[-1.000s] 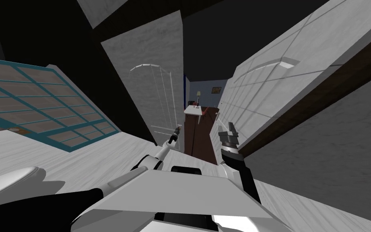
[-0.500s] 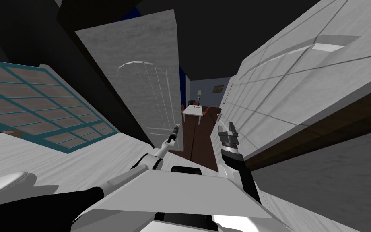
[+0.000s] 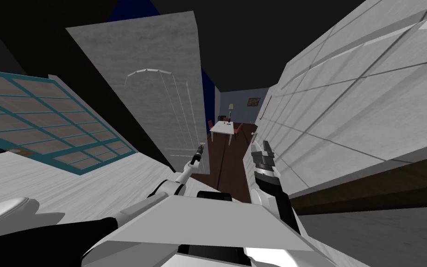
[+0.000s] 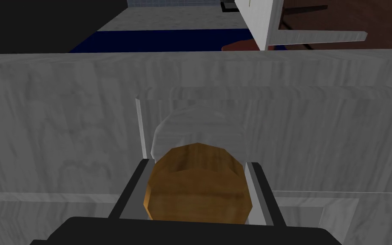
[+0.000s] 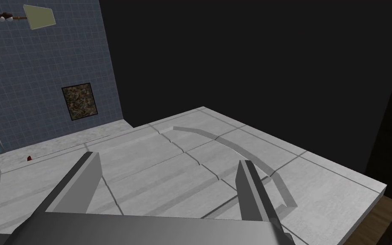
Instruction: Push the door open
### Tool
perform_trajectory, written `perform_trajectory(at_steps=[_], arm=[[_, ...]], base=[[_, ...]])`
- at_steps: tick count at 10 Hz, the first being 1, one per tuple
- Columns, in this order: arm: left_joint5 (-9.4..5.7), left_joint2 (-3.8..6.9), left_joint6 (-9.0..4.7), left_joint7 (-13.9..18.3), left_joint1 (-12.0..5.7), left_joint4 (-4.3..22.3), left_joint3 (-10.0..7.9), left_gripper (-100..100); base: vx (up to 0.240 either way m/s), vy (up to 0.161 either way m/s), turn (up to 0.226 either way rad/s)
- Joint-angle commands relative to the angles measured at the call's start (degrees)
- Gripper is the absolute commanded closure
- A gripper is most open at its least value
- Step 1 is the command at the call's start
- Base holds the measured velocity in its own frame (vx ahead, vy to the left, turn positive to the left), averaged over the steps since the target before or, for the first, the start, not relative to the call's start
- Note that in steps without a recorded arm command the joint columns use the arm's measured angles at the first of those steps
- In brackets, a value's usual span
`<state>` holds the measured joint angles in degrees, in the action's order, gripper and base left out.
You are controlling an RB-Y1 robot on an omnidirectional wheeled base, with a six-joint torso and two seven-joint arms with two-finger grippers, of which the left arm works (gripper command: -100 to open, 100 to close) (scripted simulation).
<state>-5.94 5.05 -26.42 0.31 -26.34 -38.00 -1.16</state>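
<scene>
Brown and wood-grained, the round knob [image 4: 197, 187] on the pale grey panelled door [image 4: 63, 127] is clamped in your left gripper [image 4: 197, 166], a finger pressing each side. That door stands ajar. Past its free edge you see a dark wooden floor [image 3: 229, 162] and a small white table [image 3: 222, 128]. Across the gap from the door, your right gripper [image 5: 167, 160] hangs spread wide and empty before a grey panelled surface [image 5: 199, 144].

Arms [image 3: 183, 176] white, joints dark; right hand [image 3: 261, 148] grey-bladed, dark-boxed.

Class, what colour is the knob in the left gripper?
Golden brown knob, best seen in the left wrist view.
</scene>
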Motion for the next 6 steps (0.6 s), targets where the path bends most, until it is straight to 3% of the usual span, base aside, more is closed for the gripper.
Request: perform_trajectory(at_steps=[1, 6], arm=[[-0.31, 1.22, -1.21, 0.2, -1.08, 1.8, -0.81, 100], [-1.4, 2.48, -1.21, -1.2, -0.95, 2.3, -4.7, 100]], base=[[0.112, -0.072, 0.01], [0.157, -0.14, 0.081]])
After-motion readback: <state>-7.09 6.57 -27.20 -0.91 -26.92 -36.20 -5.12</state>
